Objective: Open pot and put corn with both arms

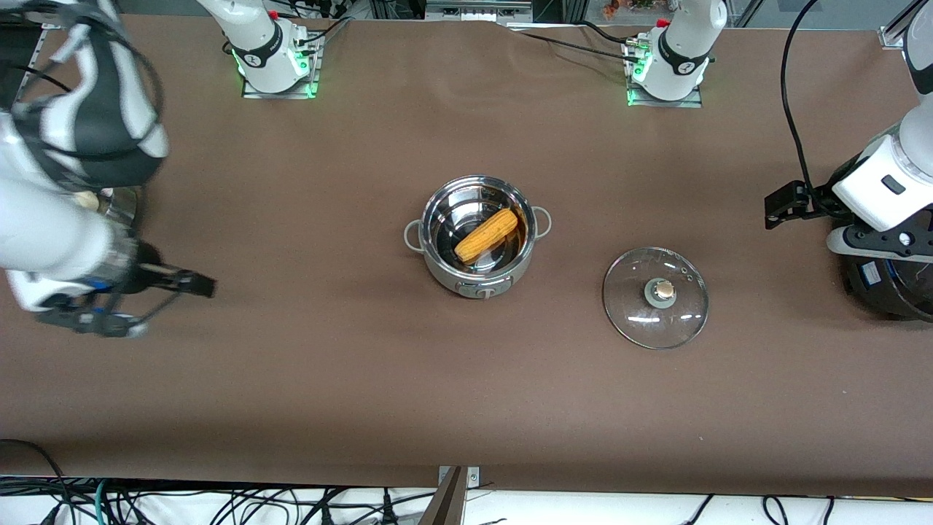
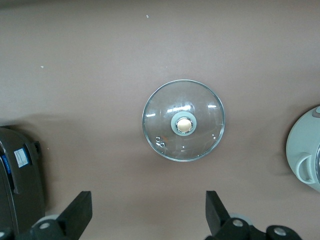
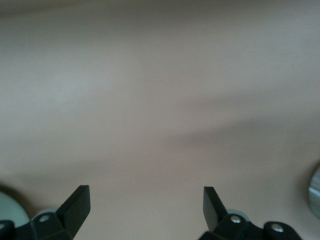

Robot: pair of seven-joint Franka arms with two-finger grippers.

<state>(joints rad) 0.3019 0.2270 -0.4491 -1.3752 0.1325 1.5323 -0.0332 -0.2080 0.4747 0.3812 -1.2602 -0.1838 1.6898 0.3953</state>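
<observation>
1. One round shiny stainless-steel pot [image 1: 477,235] with two small loop side handles stands open in the middle of the brown table [image 1: 364,379], its front knob toward the front camera.
2. One yellow-orange corn cob [image 1: 487,235] with ribbed kernel rows lies slantwise inside the pot, resting on its bottom and reaching up toward the wall.
3. One clear glass lid [image 1: 656,297] with a tan knob lies flat on the table, knob up, beside the pot toward the left arm's end and slightly nearer the front camera, apart from the pot.
4. The left gripper [image 2: 148,216] hangs empty above the table at its own end, fingers spread wide. A big black cooker [image 1: 891,288] sits at that end under the arm.
5. The right gripper [image 3: 146,208] hovers empty over bare table at the right arm's end, fingers also spread wide.
6. The front view alone shows the corn in the pot. The left wrist view shows the lid from straight above, plus an edge of the pot and a dark slice of the cooker. The right wrist view shows little more than brown table.
7. A second steel pot [image 1: 120,208] peeks out beneath the right arm, mostly hidden.
</observation>
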